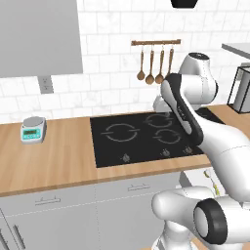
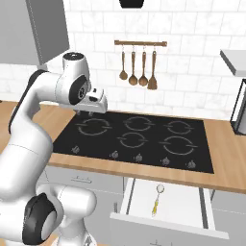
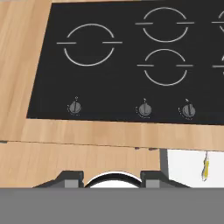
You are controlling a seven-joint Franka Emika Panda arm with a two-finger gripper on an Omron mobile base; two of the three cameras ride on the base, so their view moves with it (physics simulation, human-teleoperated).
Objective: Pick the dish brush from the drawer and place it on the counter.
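Observation:
The dish brush lies in the open drawer, a slim yellow handle with a small whitish head pointing toward the counter. In the hand view the dish brush shows at the lower right, on the drawer's white floor. My gripper hangs in front of the counter's front edge, short of the black cooktop, well above and left of the drawer. My gripper is open, with nothing between its two dark fingertips.
A small kitchen scale stands on the counter left of the cooktop. Wooden spoons hang from a rail on the tiled wall. A dark-framed appliance stands at the counter's right end. Grey cabinet fronts run below.

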